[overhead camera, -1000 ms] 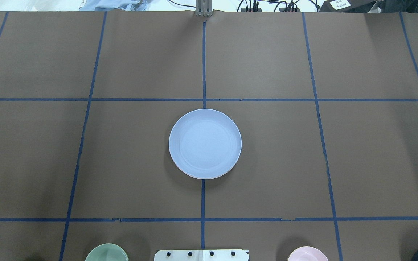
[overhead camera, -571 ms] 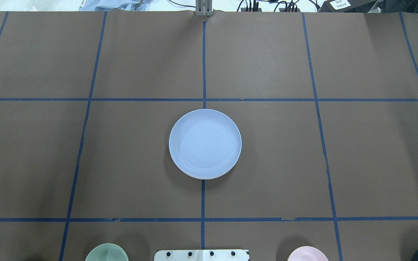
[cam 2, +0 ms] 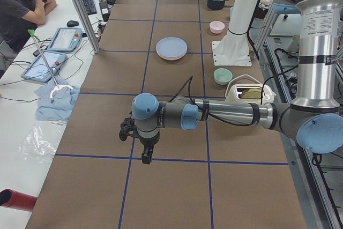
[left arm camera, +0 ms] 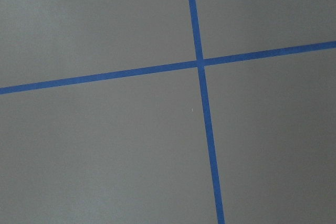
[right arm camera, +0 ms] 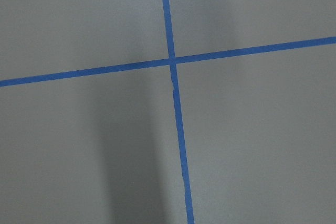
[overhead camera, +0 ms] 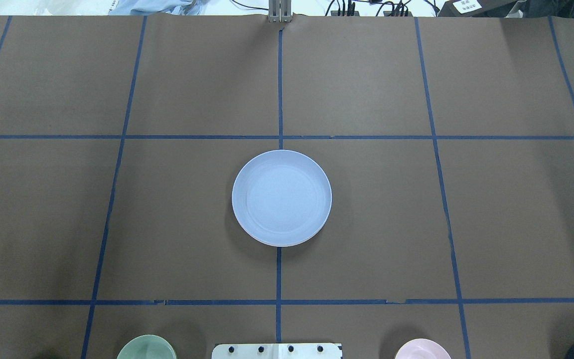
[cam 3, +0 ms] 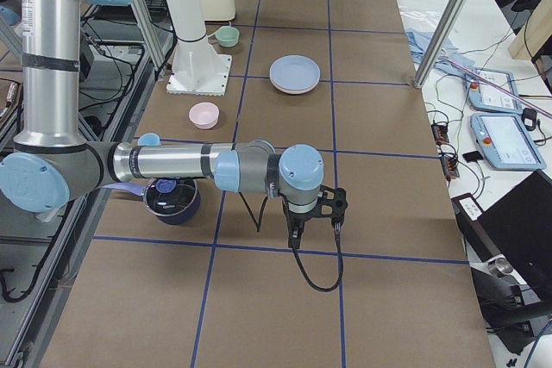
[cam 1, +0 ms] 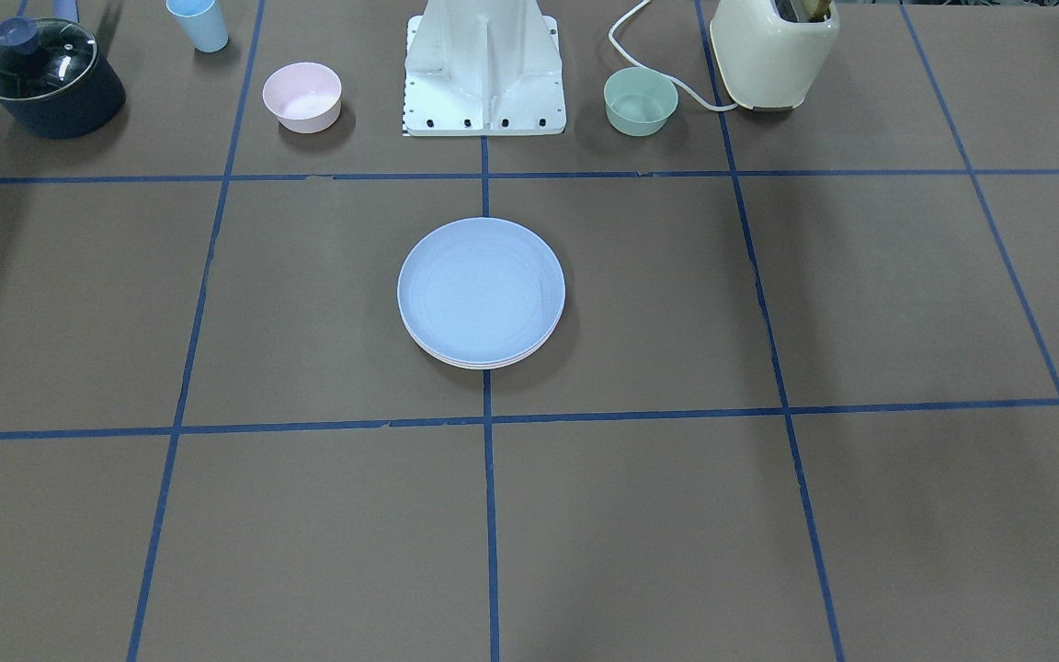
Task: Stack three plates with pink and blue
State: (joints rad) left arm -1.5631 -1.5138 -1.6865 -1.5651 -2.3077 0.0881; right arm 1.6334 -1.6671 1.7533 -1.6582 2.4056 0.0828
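Note:
The light blue plate [overhead camera: 281, 198] lies at the table's middle, on top of a stack. In the front-facing view [cam 1: 481, 290], the pale rims of two more plates [cam 1: 483, 362] show under its near edge; I cannot tell what colour they are. The stack also shows in the left view [cam 2: 171, 48] and the right view [cam 3: 295, 73]. My left gripper [cam 2: 146, 156] hangs over bare table far from the stack, and so does my right gripper [cam 3: 297, 234]. Each shows only in a side view, and it is open.
A small pink bowl [cam 1: 301, 97] and a mint-green bowl [cam 1: 641, 101] flank the robot base [cam 1: 483, 64]. A dark lidded pot [cam 1: 47, 78], a blue cup [cam 1: 198, 23] and a cream toaster [cam 1: 773, 51] stand along that edge. An operator [cam 2: 21, 4] sits beyond the table.

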